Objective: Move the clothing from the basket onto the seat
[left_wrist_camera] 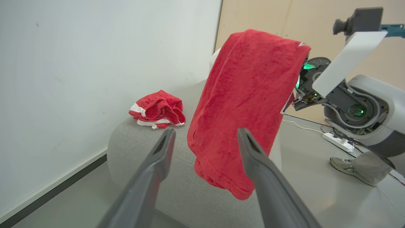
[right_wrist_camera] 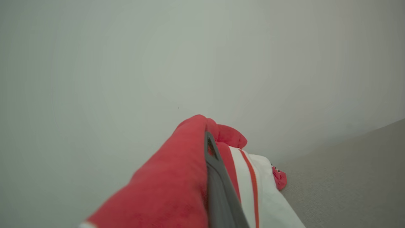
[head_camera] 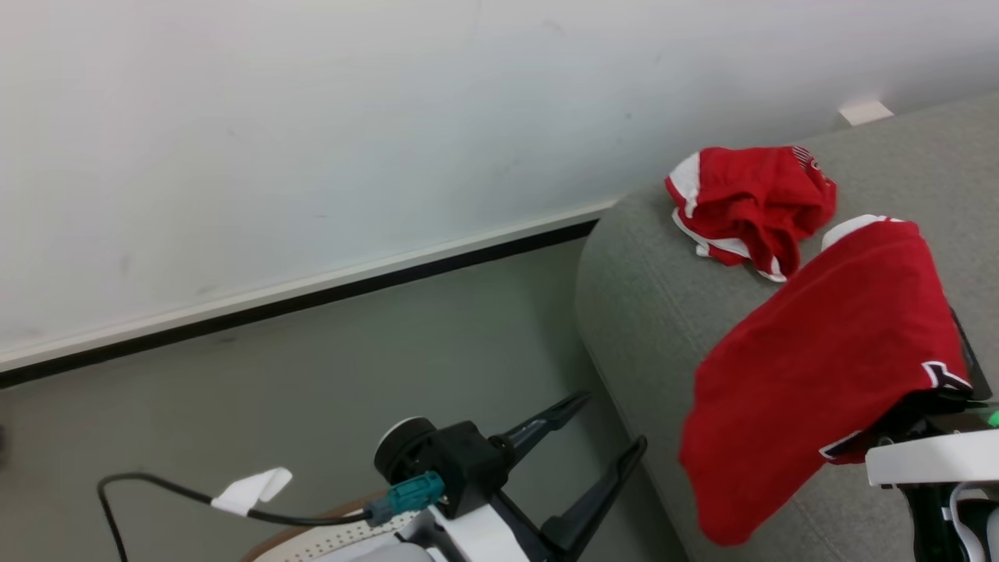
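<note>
The wall (head_camera: 312, 156) and the grey floor (head_camera: 351, 367) take up most of my head view. The seat (head_camera: 648, 312) comes in from the right, cut off by the picture's right and bottom edges, so I see just its rounded left edge and one corner near the wall.

The clothing (head_camera: 819, 351) is off the basket and draped over my right arm, hanging above the seat's left edge. I cannot tell whether its lower hem touches the upholstery. It hides nearly all of my right end effector (right_wrist_camera: 205, 136). In the right wrist view one dark finger (right_wrist_camera: 218, 186) shows close to the middle with red cloth pressed against it, and the other is buried under the fabric. It looks clamped on the clothing. The lettering is folded away, with only a scrap of black-and-white trim showing.

A second red garment (head_camera: 749, 203) lies crumpled on the seat near its far corner, apart from the hanging one.

My left end effector (head_camera: 613, 419) hovers over the floor beside the seat's left edge, fingers spread wide and holding nothing.

Only a sliver of the basket (head_camera: 351, 537) peeks up at the bottom edge, mostly hidden behind my left wrist.

A person's shoe (left_wrist_camera: 346, 166) stands on the floor beyond the seat.
</note>
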You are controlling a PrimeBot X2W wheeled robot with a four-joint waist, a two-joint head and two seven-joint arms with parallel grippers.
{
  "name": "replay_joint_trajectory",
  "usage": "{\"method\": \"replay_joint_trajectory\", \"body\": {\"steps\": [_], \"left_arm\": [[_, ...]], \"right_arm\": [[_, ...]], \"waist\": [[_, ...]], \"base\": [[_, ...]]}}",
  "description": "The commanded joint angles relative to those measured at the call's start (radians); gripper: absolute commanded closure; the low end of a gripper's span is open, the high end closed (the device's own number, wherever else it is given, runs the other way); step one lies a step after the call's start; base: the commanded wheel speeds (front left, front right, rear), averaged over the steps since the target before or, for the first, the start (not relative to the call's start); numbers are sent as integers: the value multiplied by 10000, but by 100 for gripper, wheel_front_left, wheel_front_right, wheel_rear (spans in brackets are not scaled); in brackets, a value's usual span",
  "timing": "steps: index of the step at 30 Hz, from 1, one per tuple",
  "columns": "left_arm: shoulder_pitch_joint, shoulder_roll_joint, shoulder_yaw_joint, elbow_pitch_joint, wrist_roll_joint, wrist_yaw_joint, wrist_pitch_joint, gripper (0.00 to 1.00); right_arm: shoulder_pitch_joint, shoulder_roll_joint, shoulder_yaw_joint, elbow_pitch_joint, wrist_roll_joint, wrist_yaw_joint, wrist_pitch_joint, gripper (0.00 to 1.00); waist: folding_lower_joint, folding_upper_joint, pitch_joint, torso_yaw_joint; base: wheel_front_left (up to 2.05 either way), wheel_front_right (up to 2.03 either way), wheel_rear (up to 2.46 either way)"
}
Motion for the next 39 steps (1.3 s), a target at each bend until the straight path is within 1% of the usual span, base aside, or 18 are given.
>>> {"method": "replay_joint_trajectory", "body": {"steps": [1, 5, 10, 15, 18, 19, 21, 22, 24, 27, 29, 31, 32, 33, 38, 39], "left_arm": [[-106, 5, -4, 76, 198, -38, -33, 0], [-126, -15, -24, 226, 282, -111, -71, 0], [-244, -34, -29, 325, 355, -212, -82, 0], [-483, 75, 22, 294, 514, -264, -61, 0], [-737, 137, 54, 208, 631, -295, 22, 0], [-808, 165, 60, 181, 675, -321, 39, 0], [-953, 222, 79, 138, 735, -362, 73, 0], [-1028, 249, 98, 110, 762, -383, 103, 0], [-1136, 362, 118, 99, 771, -438, 153, 0], [-1347, 521, 157, 102, 840, -527, 211, 0], [-1505, 574, 201, 73, 814, -589, 230, 0], [-1642, 584, 330, -16, 688, -662, 215, 0], [-1751, 618, 374, -60, 702, -692, 214, 0], [-1751, 618, 374, -60, 702, -692, 214, 0], [-1969, 924, 591, -79, 710, -710, 211, 0], [-2005, 955, 617, -76, 730, -731, 196, 0]], "right_arm": [[190, 68, -160, -273, -117, -19, 109, 100], [405, 199, -358, -784, -205, -19, 69, 100], [341, 283, -532, -1030, -272, -19, 165, 100], [-432, 307, -964, -816, -172, -19, 345, 100], [-1258, 310, -1532, -511, -197, -19, 436, 100], [-1515, 235, -1708, -341, -420, -19, 517, 100], [-2087, -111, -2098, -161, -1003, -21, 486, 100], [-2355, -108, -2279, -42, -1052, -21, 469, 100], [-2857, -375, -2694, 299, -1406, -19, 415, 100], [-3669, -688, -3243, 905, -1569, -21, 395, 100], [-4118, -976, -3458, 1432, -1471, -21, 551, 100], [-4413, -1635, -3755, 2009, -1763, -24, 633, 100], [-4584, -1852, -3974, 2312, -1818, -24, 683, 100], [-4584, -1852, -3974, 2312, -1818, -24, 683, 100], [-5078, -2599, -4393, 3941, -2490, -19, 990, 100], [-5164, -2633, -4491, 4344, -2591, -22, 1102, 100]], "waist": [[-1, 0, 274, -397], [-1, 0, 408, -502], [-1, 0, 634, -436], [-1, 0, 1101, -301], [-1, 0, 1594, -118], [-1, 0, 1747, -46], [-1, 0, 2125, 132], [-1, 0, 2330, 223], [-1, 0, 2693, 401], [-1, 0, 3262, 702], [-1, 0, 3645, 970], [-1, 0, 4035, 1271], [-1, 0, 4232, 1423], [-1, 0, 4232, 1423], [-1, 0, 4997, 1896], [-1, 0, 5090, 1952]], "base": [[0, 0, 0], [0, 0, 0], [0, 0, 0], [0, 0, 0], [0, 0, 0], [0, 0, 0], [0, 0, 0], [0, 0, 0], [0, 0, 0], [0, 0, 0], [0, 0, 0], [0, 0, 0], [0, 0, 0], [0, 0, 0], [0, 0, 0], [0, 0, 0]]}}
